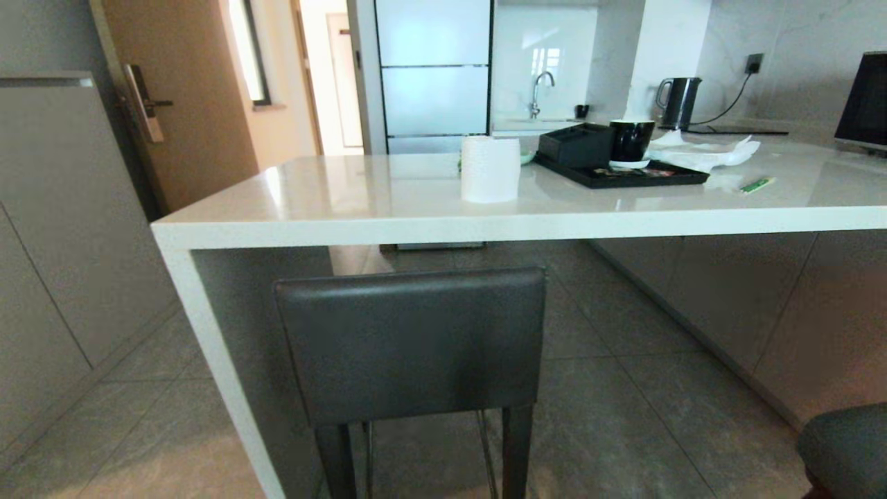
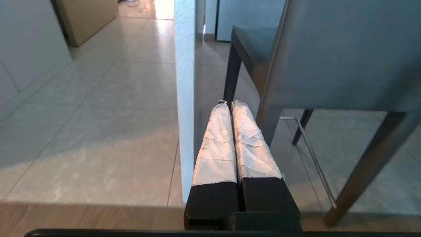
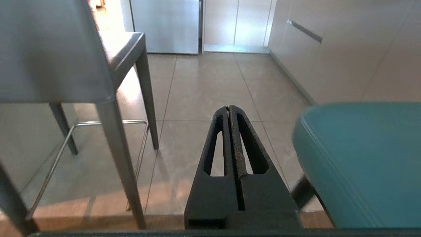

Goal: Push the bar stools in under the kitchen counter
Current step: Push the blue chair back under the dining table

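Grey tiles, white kitchen counter [image 1: 388,208] upper frame. We find the dark-grey stool [image 1: 409,346] center and the teal stool [image 3: 365,158] both out; left gripper [image 2: 229,104] and right gripper [image 3: 229,108] pressed together, empty.

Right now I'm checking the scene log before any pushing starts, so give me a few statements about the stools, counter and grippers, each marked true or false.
1. The grey stool stands near the counter's end panel. True.
2. The teal stool is left of the grey one. False: right.
3. The left gripper grips a stool leg. False: shut on nothing.
4. The right gripper is shut. True.
5. A paper roll stands on the counter. True.
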Controlling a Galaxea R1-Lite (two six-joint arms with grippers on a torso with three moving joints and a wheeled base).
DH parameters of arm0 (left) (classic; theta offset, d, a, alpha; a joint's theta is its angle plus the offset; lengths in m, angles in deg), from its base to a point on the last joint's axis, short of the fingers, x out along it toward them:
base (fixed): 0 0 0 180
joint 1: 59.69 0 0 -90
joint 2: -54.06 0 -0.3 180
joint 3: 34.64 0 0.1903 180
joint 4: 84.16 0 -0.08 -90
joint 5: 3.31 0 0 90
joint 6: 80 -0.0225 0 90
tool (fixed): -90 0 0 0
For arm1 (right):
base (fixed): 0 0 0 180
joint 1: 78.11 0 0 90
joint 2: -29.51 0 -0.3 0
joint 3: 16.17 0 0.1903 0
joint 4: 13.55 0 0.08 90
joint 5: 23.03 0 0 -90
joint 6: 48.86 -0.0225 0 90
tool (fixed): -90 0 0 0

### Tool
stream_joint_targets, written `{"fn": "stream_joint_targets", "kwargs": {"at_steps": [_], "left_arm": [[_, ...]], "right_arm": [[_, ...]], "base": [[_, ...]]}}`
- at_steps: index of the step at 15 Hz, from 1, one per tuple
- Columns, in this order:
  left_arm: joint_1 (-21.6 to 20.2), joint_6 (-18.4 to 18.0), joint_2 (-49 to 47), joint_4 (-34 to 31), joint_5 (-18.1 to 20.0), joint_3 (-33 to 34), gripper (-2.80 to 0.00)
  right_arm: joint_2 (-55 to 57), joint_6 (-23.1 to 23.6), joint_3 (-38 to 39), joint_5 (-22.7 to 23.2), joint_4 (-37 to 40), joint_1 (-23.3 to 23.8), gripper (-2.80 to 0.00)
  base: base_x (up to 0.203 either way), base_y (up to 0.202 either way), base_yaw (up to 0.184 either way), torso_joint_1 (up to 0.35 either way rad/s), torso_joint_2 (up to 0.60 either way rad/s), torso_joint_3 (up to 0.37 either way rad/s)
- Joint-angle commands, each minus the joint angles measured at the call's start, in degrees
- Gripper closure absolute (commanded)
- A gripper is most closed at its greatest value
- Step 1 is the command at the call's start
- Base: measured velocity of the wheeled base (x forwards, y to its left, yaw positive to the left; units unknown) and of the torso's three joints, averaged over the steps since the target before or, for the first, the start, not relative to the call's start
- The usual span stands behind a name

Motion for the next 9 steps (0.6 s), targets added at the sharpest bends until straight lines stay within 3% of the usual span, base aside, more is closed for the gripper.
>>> {"fn": "stream_joint_targets", "kwargs": {"at_steps": [1, 9], "left_arm": [[-0.01, 0.03, 0.01, -0.01, -0.04, -0.01, 0.0], [-0.01, 0.03, 0.01, -0.01, -0.04, -0.01, 0.0]], "right_arm": [[0.05, 0.04, 0.53, 0.01, -0.02, 0.0, 0.0], [0.05, -0.08, 0.53, 0.01, -0.02, 0.0, 0.0]], "base": [[-0.2, 0.0, 0.0, 0.001, 0.0, 0.001], [-0.197, 0.0, -0.002, 0.002, 0.0, 0.003]]}}
